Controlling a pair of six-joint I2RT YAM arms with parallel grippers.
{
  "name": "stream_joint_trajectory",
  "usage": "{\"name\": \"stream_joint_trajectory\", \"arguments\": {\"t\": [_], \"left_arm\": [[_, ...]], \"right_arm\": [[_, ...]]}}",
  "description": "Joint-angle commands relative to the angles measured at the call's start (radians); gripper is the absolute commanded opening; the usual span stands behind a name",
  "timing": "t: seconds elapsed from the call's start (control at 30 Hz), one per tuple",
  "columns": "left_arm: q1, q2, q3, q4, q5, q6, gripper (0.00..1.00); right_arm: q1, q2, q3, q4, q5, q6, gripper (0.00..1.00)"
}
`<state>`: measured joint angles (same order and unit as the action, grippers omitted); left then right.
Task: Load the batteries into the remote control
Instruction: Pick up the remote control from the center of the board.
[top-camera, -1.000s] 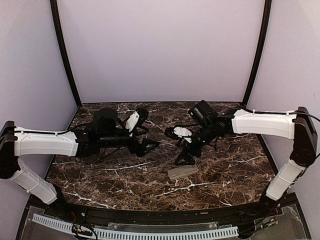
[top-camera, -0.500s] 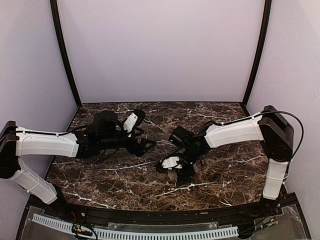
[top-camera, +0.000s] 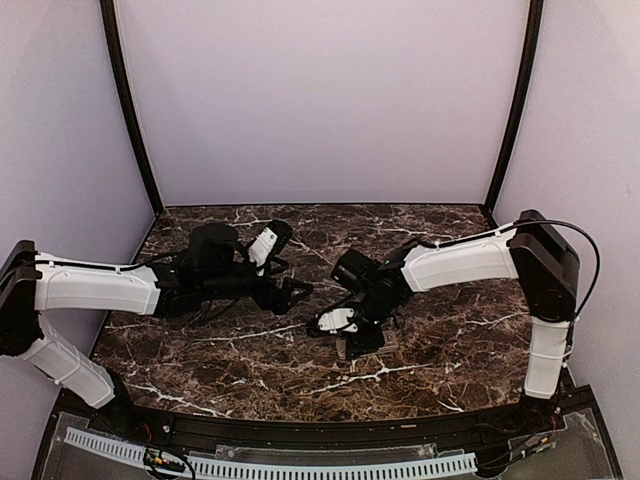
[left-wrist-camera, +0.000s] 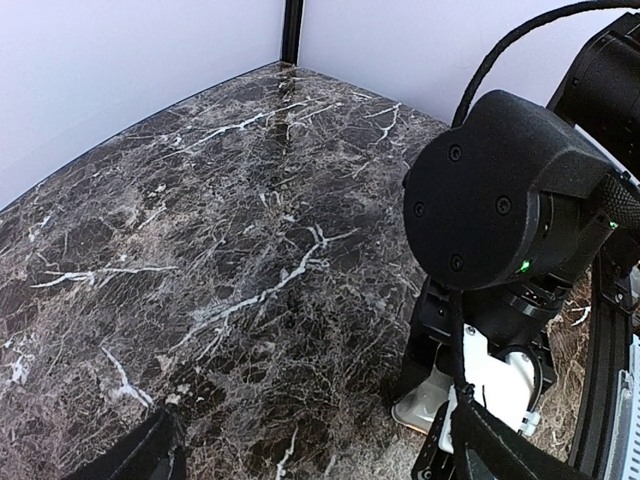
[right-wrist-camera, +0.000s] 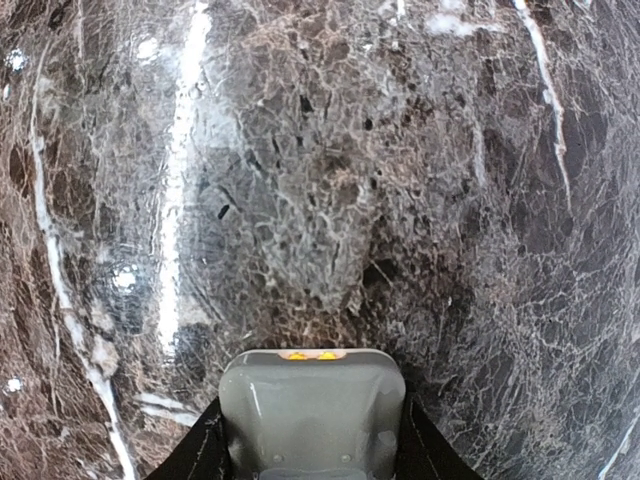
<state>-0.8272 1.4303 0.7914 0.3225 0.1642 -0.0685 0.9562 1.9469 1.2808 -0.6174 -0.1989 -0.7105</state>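
- The right arm (top-camera: 455, 262), stretched out a second ago with its tool hanging above the table (top-camera: 200, 350), is now seen folded at the elbow and brought down low near the middle of the marble top.
- The right gripper (top-camera: 352, 335), spread wide before, has been narrowed around the remote control (right-wrist-camera: 312, 410). In the right wrist view its dark fingers (right-wrist-camera: 205, 445) are pressed against both long sides of the grey body.
- The remote control is found where it lay a second ago, near the middle of the table and towards its near edge, grey side up. It was fully uncovered from above then and is now largely hidden under the right wrist. A pale corner of it is shown in the left wrist view, beneath the right wrist housing (left-wrist-camera: 500, 200).
- The left arm (top-camera: 95, 285) is hardly changed. The left gripper (top-camera: 298, 290) is kept spread wide, nothing is held in it, and it is pointed at the right gripper from a little to the left.
- Small orange-yellow marks (right-wrist-camera: 310, 354) are seen on the far end of the remote control, too small to be read.
- A green light (left-wrist-camera: 523, 266) is lit on the right wrist housing.
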Motion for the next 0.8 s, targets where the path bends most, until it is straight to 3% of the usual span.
{"name": "stream_joint_trajectory", "arguments": {"t": [0.0,0.2,0.37,0.47,0.57,0.67,0.77], "left_arm": [[0.007,-0.011,-0.018,0.003,-0.003,0.001,0.91],[0.007,-0.038,-0.029,0.007,-0.021,0.007,0.9],[0.007,-0.092,-0.076,0.078,-0.03,0.037,0.86],[0.004,-0.123,-0.066,0.107,0.089,0.061,0.81],[-0.044,-0.123,-0.005,0.131,0.123,0.102,0.81],[-0.089,-0.112,0.054,0.18,0.143,0.135,0.85],[-0.103,-0.071,0.133,0.241,0.195,0.067,0.89]], "right_arm": [[0.007,0.004,0.035,-0.044,0.006,0.006,0.35],[-0.003,-0.094,0.058,-0.025,-0.046,0.056,0.32],[-0.088,-0.278,0.091,0.093,-0.233,0.234,0.28],[-0.146,-0.4,0.078,0.271,-0.376,0.424,0.27],[-0.164,-0.507,0.011,0.526,-0.522,0.612,0.27],[-0.164,-0.561,-0.038,0.729,-0.552,0.774,0.25],[-0.164,-0.585,-0.053,0.865,-0.571,0.893,0.25]]}}
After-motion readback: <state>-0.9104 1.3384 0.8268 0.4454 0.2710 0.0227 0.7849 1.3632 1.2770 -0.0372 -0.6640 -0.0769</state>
